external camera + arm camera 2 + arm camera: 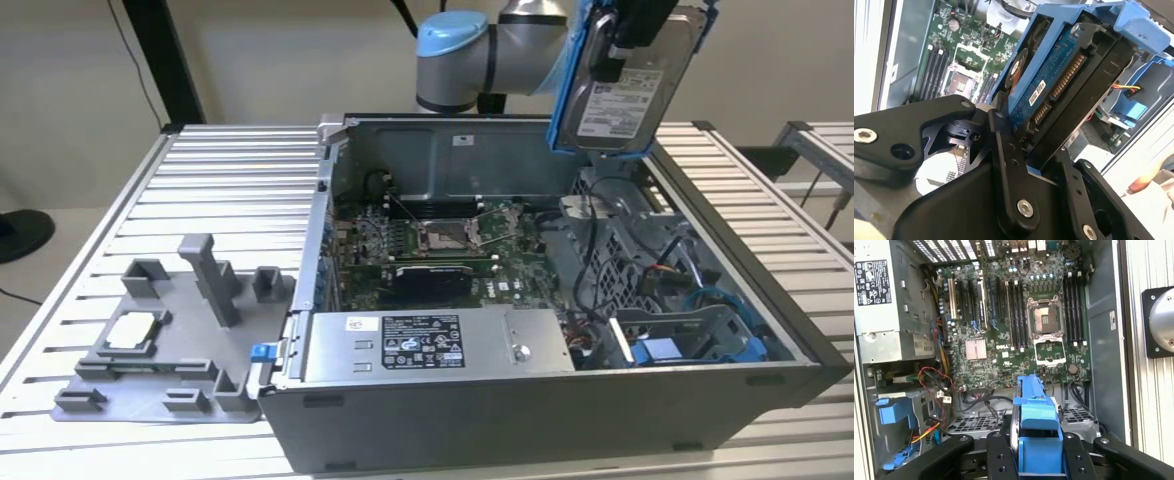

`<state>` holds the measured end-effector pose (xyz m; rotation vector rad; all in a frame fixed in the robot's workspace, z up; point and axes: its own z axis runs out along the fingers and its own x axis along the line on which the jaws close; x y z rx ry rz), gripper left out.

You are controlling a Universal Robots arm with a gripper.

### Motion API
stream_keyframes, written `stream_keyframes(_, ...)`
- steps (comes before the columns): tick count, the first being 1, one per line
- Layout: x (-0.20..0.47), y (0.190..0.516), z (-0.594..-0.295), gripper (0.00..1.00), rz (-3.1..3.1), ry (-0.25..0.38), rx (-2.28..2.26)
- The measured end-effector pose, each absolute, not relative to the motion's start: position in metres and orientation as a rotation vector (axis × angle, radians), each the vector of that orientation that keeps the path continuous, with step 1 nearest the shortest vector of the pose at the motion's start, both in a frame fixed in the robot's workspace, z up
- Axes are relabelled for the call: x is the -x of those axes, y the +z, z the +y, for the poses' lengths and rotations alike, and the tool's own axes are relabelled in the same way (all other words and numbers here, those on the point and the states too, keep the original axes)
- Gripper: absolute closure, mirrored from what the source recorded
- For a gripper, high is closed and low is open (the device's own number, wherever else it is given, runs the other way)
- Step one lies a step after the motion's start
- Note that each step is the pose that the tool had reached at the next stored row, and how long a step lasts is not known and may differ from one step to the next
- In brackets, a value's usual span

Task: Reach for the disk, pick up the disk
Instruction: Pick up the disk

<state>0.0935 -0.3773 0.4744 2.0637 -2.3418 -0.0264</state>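
The disk (625, 100), a silver hard drive with a white label in a blue bracket, hangs tilted in the air above the far right corner of the open computer case (561, 410). My gripper (627, 40) is shut on its upper end. In the second wrist view the disk (1054, 75) shows its blue circuit side and connector, with the gripper (1040, 162) clamped on it and a black finger (1004, 170) on either side. In the first wrist view the disk's blue bracket (1036, 412) stands between the fingers (999, 457), high over the motherboard (1019, 315).
Inside the case lie the motherboard (441, 240), a grey power supply with a black-and-white label (427, 345) and a blue drive bay (694, 345) with cables. A grey fixture plate (160, 340) holding a small silver chip (134, 330) sits on the slatted table (227, 180) at the exterior view's left.
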Motion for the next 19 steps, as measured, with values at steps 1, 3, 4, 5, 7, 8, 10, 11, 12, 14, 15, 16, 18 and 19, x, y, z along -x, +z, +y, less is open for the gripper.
stream_keyframes(1,-0.095,0.474,-0.377,1.0,-2.342,-0.026,-2.064)
stream_keyframes(3,-0.097,0.474,-0.377,1.0,-2.342,-0.027,-2.064)
stream_keyframes(4,-0.099,0.474,-0.378,1.0,-2.342,-0.026,-2.064)
stream_keyframes(5,-0.101,0.474,-0.378,1.0,-2.342,-0.027,-2.064)
stream_keyframes(7,-0.104,0.474,-0.378,1.0,-2.342,-0.027,-2.064)
stream_keyframes(8,-0.105,0.474,-0.378,1.0,-2.342,-0.027,-2.064)
stream_keyframes(10,-0.109,0.474,-0.378,1.0,-2.342,-0.027,-2.063)
stream_keyframes(11,-0.111,0.474,-0.379,1.0,-2.341,-0.027,-2.063)
stream_keyframes(12,-0.113,0.474,-0.379,1.0,-2.341,-0.028,-2.063)
stream_keyframes(14,-0.117,0.474,-0.38,1.0,-2.341,-0.028,-2.063)
stream_keyframes(15,-0.119,0.474,-0.381,1.0,-2.34,-0.029,-2.062)
stream_keyframes(16,-0.12,0.474,-0.382,1.0,-2.34,-0.03,-2.062)
stream_keyframes(18,-0.124,0.474,-0.384,1.0,-2.339,-0.031,-2.061)
stream_keyframes(19,-0.125,0.474,-0.385,1.0,-2.339,-0.031,-2.061)
